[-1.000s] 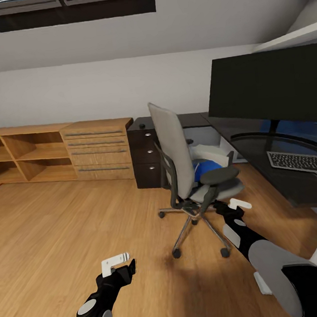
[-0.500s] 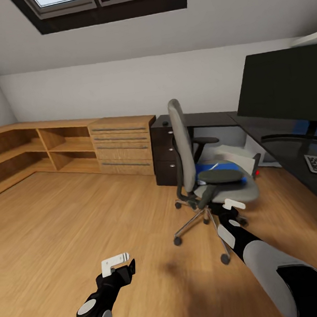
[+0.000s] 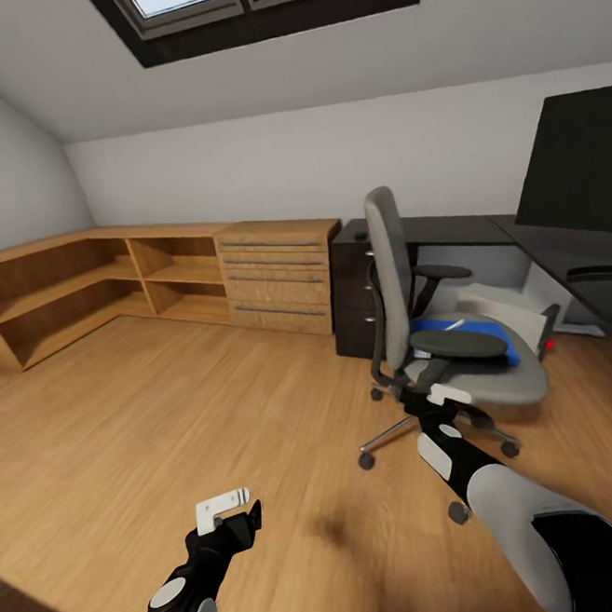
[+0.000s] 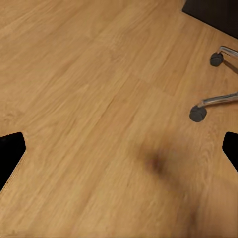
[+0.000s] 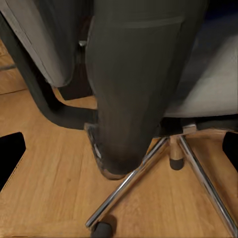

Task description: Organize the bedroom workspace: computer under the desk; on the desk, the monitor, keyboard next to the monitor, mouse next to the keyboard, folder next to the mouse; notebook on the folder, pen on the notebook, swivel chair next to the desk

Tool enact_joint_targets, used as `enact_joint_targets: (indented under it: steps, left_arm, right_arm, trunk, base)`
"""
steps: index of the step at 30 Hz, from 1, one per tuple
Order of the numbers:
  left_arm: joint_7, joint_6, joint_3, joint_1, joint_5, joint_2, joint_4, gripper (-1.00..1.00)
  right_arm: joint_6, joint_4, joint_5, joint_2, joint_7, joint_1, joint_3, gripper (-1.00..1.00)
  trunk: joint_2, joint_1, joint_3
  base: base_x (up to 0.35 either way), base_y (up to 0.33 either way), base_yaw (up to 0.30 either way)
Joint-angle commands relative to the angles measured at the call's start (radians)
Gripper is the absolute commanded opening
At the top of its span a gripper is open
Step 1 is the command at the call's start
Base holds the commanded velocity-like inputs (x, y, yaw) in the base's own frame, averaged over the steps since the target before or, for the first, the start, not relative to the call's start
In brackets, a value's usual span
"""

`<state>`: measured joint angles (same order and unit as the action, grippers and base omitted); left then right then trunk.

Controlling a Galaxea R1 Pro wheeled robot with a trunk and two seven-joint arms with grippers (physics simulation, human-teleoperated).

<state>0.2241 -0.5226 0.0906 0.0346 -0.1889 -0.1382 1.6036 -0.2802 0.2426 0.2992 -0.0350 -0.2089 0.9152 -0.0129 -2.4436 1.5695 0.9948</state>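
Right gripper point(image 3: 443, 396) sits just beside the near armrest of the swivel chair point(image 3: 462, 366) in my head view, arm reaching forward low; I judge I'm lining up to move the chair or reach the folder point(image 3: 465, 333), which lies on the seat with a thin white pen point(image 3: 453, 326) on it. That gripper is released. Left gripper point(image 3: 227, 510) hangs idle over the floor point(image 3: 168, 431). The monitor point(image 3: 582, 176) stands on the tabletop point(image 3: 563, 248) at far right.

Left wrist view: fingers spread, released, above bare floor near two chair castors.

Right wrist view: fingers wide apart, grasping nothing, the dark armrest support point(image 5: 139, 79) close ahead.
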Motion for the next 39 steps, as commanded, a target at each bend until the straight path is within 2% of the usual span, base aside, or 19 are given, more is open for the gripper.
enact_joint_targets:
  steps: [1,10,39]
  left_arm:
    - [0.009,-0.004,0.001,0.001,-0.010,0.000,0.001,1.00]
    - [0.009,-0.004,0.001,0.001,-0.010,0.000,0.001,1.00]
    - [0.009,-0.003,0.001,0.001,-0.009,0.001,-0.008,1.00]
  right_arm:
    - [-0.004,0.000,0.003,0.000,-0.001,0.001,-0.001,1.00]
    - [-0.004,0.000,0.003,0.000,-0.001,0.001,-0.002,1.00]
    - [-0.004,0.000,0.003,0.000,-0.001,0.000,-0.002,1.00]
  trunk:
    - [0.000,0.000,0.001]
    - [0.000,0.000,0.001]
    - [0.000,0.000,0.001]
  base:
    - [0.000,0.000,0.275]
    - [0.000,0.000,0.183]
    - [0.062,0.013,0.006]
